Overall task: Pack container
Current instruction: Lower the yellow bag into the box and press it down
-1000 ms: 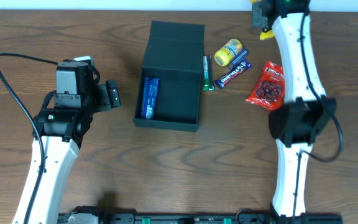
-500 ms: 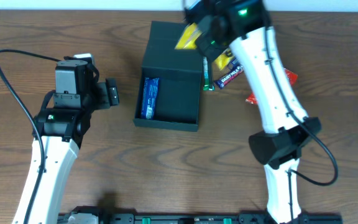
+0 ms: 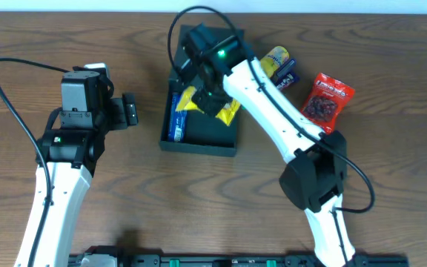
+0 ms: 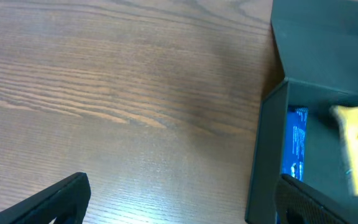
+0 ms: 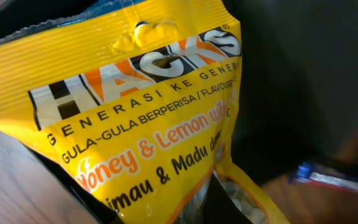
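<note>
The container (image 3: 224, 142) is a dark teal-black box, open, with its flap lid lying back. A blue packet (image 3: 176, 119) lies along its left inner wall and shows in the left wrist view (image 4: 296, 143). My right gripper (image 3: 212, 98) is over the box, shut on a yellow Hacks candy bag (image 3: 228, 113) that fills the right wrist view (image 5: 148, 118). My left gripper (image 3: 130, 111) is open and empty, left of the box, its fingers (image 4: 179, 202) spread over bare wood beside the box wall (image 4: 263, 155).
Right of the box lie a yellow round packet (image 3: 275, 58), a dark blue bar (image 3: 285, 76) and a red packet (image 3: 323, 100). A black cable loops above the box.
My right arm has swung left and down from the back right, carrying the yellow bag over the lid to above the box's inside. The left arm has barely moved.
</note>
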Action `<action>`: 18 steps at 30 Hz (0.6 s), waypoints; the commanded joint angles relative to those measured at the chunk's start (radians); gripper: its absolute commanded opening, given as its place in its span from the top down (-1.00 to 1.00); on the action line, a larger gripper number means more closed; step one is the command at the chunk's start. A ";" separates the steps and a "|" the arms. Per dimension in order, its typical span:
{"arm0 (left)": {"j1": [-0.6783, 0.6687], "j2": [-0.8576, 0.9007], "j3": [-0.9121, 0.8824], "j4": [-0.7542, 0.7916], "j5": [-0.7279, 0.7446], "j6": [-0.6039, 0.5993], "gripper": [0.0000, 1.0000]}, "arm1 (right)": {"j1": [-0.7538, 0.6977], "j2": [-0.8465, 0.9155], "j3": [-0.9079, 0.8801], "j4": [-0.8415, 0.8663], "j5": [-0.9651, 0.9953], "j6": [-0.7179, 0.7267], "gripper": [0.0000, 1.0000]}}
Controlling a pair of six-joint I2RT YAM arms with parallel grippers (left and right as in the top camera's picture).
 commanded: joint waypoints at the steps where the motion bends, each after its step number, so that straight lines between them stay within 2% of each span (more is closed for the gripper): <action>1: 0.004 -0.010 0.030 0.001 -0.016 0.018 -0.90 | 0.034 0.006 -0.032 0.011 -0.088 0.030 0.97; 11: 0.004 -0.010 0.030 0.001 -0.014 0.017 -0.91 | 0.042 0.006 -0.128 0.049 -0.097 0.033 0.97; 12: 0.004 -0.010 0.030 0.001 -0.014 0.017 -0.90 | 0.042 0.006 -0.133 0.050 -0.097 0.033 0.85; 14: 0.004 -0.010 0.030 0.001 -0.014 0.017 -0.90 | 0.041 0.006 -0.140 0.051 -0.097 0.034 0.23; 15: 0.004 -0.010 0.030 0.001 -0.013 0.017 -0.90 | 0.041 0.006 -0.141 0.051 -0.097 0.033 -0.70; 16: 0.004 -0.010 0.030 0.001 -0.013 0.017 -0.91 | 0.041 0.006 -0.141 0.051 -0.097 0.034 -0.99; 18: 0.004 -0.010 0.030 0.001 -0.013 0.017 -0.90 | 0.040 0.003 -0.140 0.051 -0.097 0.034 -0.98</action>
